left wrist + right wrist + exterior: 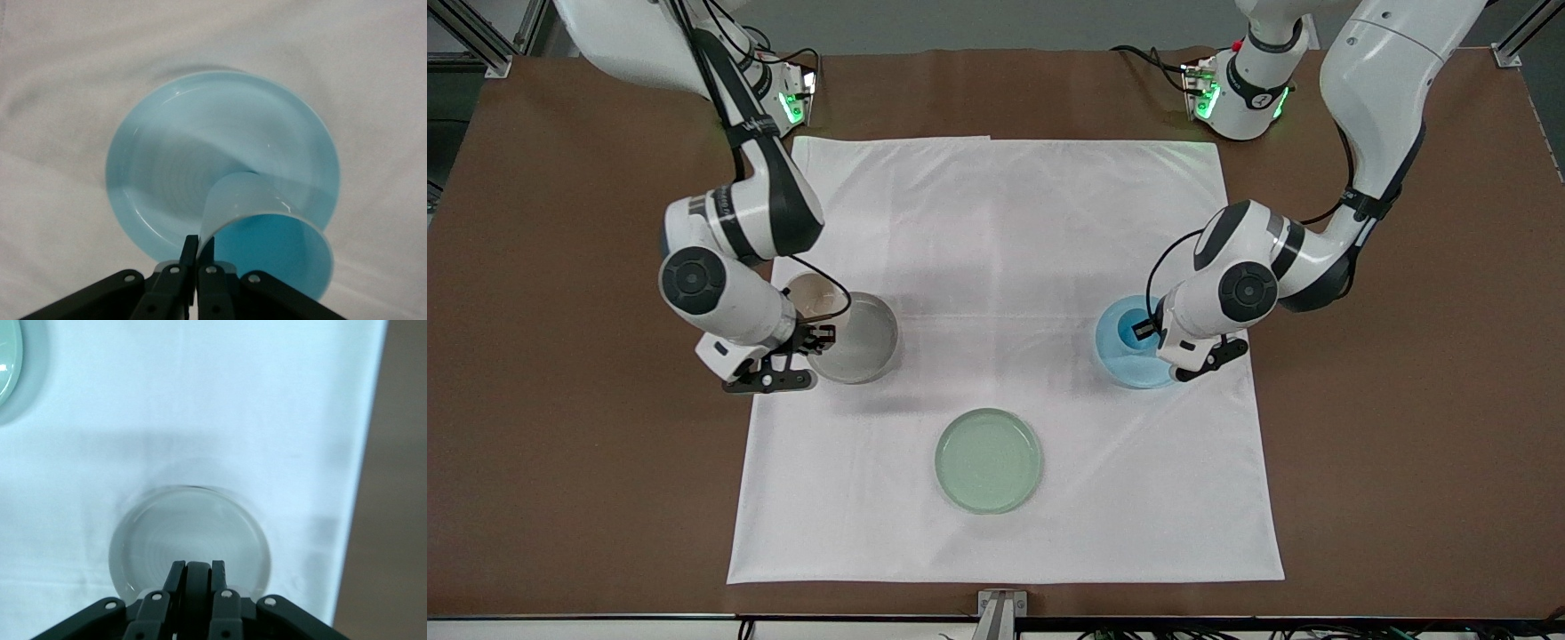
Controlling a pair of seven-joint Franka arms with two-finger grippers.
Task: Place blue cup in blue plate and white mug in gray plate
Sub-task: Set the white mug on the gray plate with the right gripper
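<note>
Spread across the brown bench (560, 400): a white square cloth (1005, 222) carrying three round shallow plates.

Toward the left arm's end of the cloth, the round light-blue plate (167, 147) with a raised rim. Within its outline, the small light-blue handleless tapered cup (267, 233), tilted, mouth turned toward the left wrist camera and base pointing at the plate's middle. Impossible to tell whether the base touches the plate or hangs just above it. Over that plate, the left gripper (198, 250), clamped on the cup's rim, one finger inside the wall and one outside.

Toward the right arm's end of the cloth, the round gray plate (193, 527) with a raised rim, its middle bare. At its rim farther from the front camera, the cream-white cylindrical mug (811, 298), partly covered by the right arm. Unclear whether standing in the plate, beside it, or lifted. Over the farther part of the gray plate, the right gripper (197, 570), drawn nearly together with only a thin dark strip in the gap. No telling whether that strip belongs to the mug's handle.

Nearer to the front camera than both other plates, and between them, a round pale green plate (989, 460) lying by itself on the cloth, well apart from both grippers.
</note>
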